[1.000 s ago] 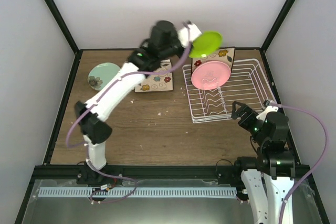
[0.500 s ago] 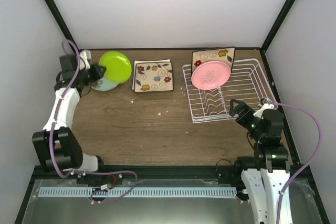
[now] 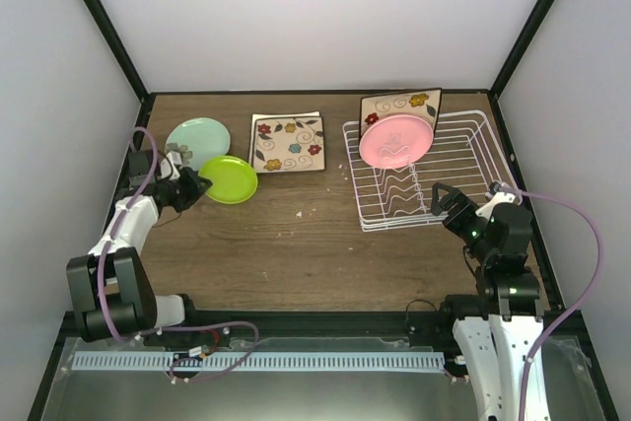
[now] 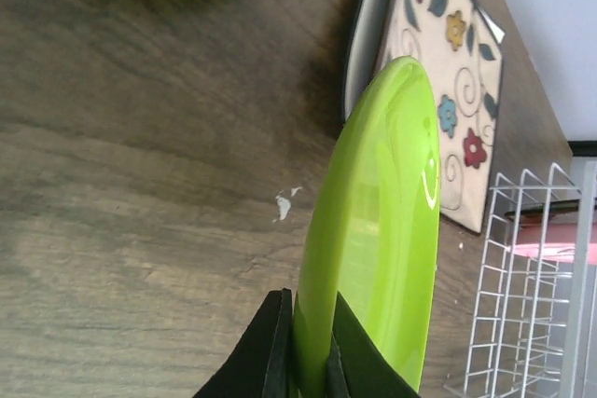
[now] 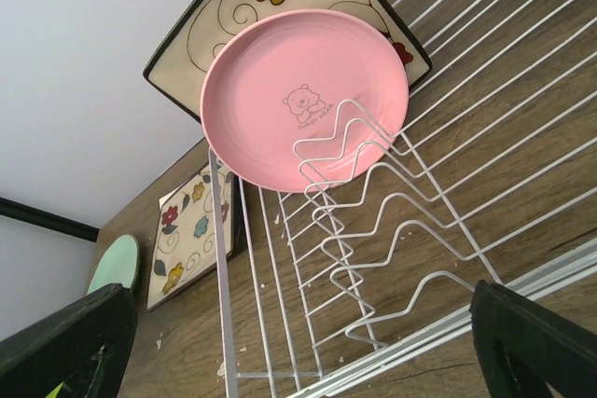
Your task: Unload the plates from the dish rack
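Rack (image 3: 463,160) of white wire on the right half of the tabletop (image 3: 296,253), long side running left to right, wavy dividers upright along its left part. Two plates inside, at the far left end: round pink plate (image 3: 396,140) on edge among the dividers, small bear printed at its centre, and close behind it a square cream plate (image 3: 419,102) with flowers and swirls, leaning toward the far side. Three more plates out on the wood. Flat at the far middle, just left of the rack, second square plate (image 3: 288,142) with the same flower pattern. Flat at the far left, mint-green plate (image 3: 194,135). Just near and right of that one, lime-green plate (image 3: 230,180), low over the wood, pinched at its left rim by the left end effector (image 3: 194,187), with dark fingers (image 4: 266,356) pressed against both faces in the left wrist view. Contact between lime-green plate and tabletop, or between lime-green and mint-green plates: impossible to tell. Right end effector (image 3: 446,206) at the near edge of the rack, toward its right end, fingers (image 5: 65,342) spread wide, gripping nothing, facing the pink plate. Pale crumbs (image 3: 301,212) scattered on the wood between the lime-green plate and the rack.
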### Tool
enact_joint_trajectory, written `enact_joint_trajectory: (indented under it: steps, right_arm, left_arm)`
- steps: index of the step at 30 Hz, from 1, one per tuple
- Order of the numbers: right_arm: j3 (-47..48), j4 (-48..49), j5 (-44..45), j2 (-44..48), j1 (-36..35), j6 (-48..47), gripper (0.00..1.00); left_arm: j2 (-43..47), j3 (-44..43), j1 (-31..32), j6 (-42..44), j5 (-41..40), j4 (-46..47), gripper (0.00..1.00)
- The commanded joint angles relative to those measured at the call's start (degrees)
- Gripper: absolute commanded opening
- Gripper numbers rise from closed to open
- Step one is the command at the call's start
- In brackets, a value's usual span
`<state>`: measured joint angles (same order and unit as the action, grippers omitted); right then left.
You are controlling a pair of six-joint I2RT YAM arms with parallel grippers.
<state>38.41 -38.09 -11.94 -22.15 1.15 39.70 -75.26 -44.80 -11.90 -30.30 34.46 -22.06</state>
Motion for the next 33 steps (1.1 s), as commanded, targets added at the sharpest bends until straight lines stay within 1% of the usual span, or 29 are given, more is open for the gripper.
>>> enact_joint_trajectory:
  steps: [1, 7, 13, 14, 16, 20, 25, 26, 28, 31, 33]
  right_arm:
    - [1.5, -0.3, 1.0, 1.1, -0.5, -0.7, 1.0]
    - [1.8, -1.7, 1.4, 1.9, -0.5, -1.1, 1.0]
    - [1.3, -2.7, 1.4, 3.2, -0.5, -0.8, 1.0]
    - [1.3, -2.8, 1.5, 3.3, -0.5, -0.8, 1.0]
    - [1.3, -3.1, 1.4, 3.4, -0.5, -0.8, 1.0]
    - [1.5, -3.7, 1.7, 3.9, -0.5, -0.9, 1.0]
    - [1.7, -4.5, 2.1, 4.6, -0.5, -0.7, 1.0]
    - [1.8, -4.6, 2.2, 4.9, -0.5, -0.7, 1.0]
    - [2.0, -5.1, 2.5, 5.2, -0.6, -0.7, 1.0]
    - [2.5, -6.0, 3.1, 5.8, -0.5, -0.5, 1.0]
    - [2.7, -6.7, 3.4, 6.3, -0.5, -0.4, 1.0]
  left_arm:
    - [0.6, 2.9, -0.1, -1.6, -2.2, -2.3, 0.04]
    - [2.4, 8.7, -0.1, -2.9, -3.8, -3.8, 0.04]
    - [4.4, 11.7, -0.1, -3.2, -5.9, -4.7, 0.05]
    - [4.7, 12.1, -0.1, -3.3, -6.5, -5.0, 0.08]
    - [5.2, 12.9, -0.1, -3.5, -7.6, -5.6, 0.18]
    - [5.7, 14.1, -0.1, -4.3, -8.9, -6.0, 0.31]
    - [5.7, 14.5, -0.1, -5.5, -9.1, -6.2, 0.44]
    - [5.7, 14.4, -0.2, -5.6, -9.2, -6.5, 0.49]
    - [5.7, 14.0, -0.2, -6.1, -10.2, -7.8, 0.61]
    - [5.2, 13.1, -0.9, -7.1, -12.4, -10.4, 0.77]
    - [4.5, 12.2, -2.0, -7.7, -14.0, -12.6, 0.82]
